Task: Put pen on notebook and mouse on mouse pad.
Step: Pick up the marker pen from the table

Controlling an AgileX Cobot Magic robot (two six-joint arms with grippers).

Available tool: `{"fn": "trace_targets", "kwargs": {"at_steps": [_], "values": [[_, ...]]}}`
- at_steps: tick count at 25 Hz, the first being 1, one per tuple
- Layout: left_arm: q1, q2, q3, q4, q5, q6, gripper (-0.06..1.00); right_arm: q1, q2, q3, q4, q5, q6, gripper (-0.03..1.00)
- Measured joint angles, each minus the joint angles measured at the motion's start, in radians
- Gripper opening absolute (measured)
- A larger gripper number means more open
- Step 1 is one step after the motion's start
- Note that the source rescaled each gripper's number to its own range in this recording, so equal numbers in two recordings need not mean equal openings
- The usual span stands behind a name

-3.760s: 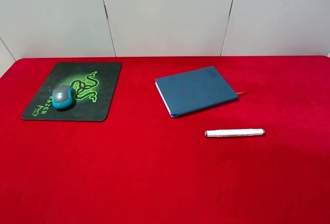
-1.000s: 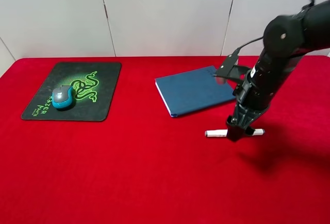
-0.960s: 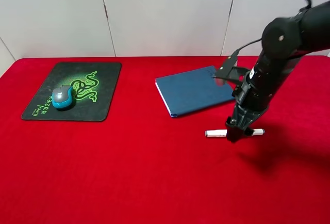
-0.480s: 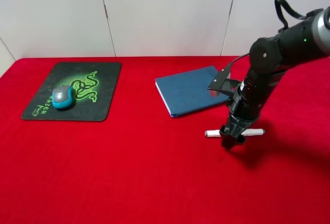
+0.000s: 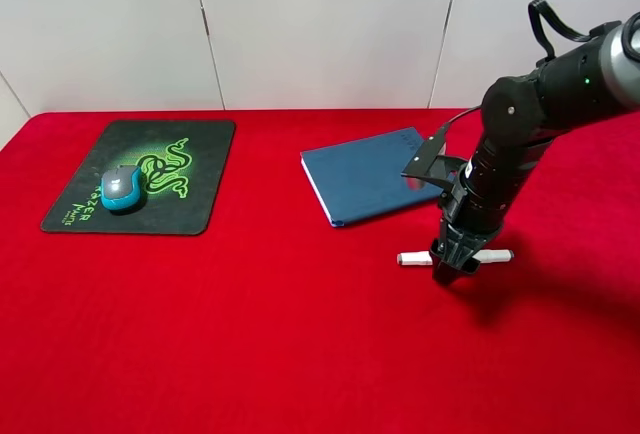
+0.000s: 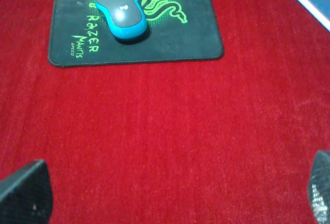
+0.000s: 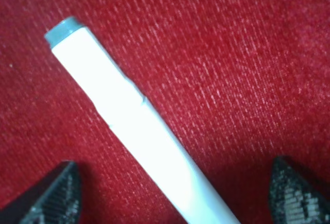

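My right gripper stands low over the pen, its fingers spread to either side and not yet touching it. The wrist view shows the white barrel running between the two tips. The pen lies flat on the red tabletop, long axis left to right, just near of the notebook. Once I close, I judge the carry goes far and a little left onto the blue cover. My left gripper is also apart and holds nothing; it looks down by the mouse pad, so my right arm is nearer. The mouse already rests on the pad.
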Motion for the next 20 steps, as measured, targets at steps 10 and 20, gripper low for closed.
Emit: {"fn": "trace_targets", "kwargs": {"at_steps": [10, 20], "values": [[0.0, 0.0, 0.0, 0.0, -0.001, 0.0, 1.0, 0.0, 0.0, 0.0, -0.017, 0.006, -0.001, 0.33], [0.0, 0.0, 0.0, 0.0, -0.001, 0.0, 1.0, 0.0, 0.0, 0.0, -0.019, 0.011, -0.001, 0.01]]}}
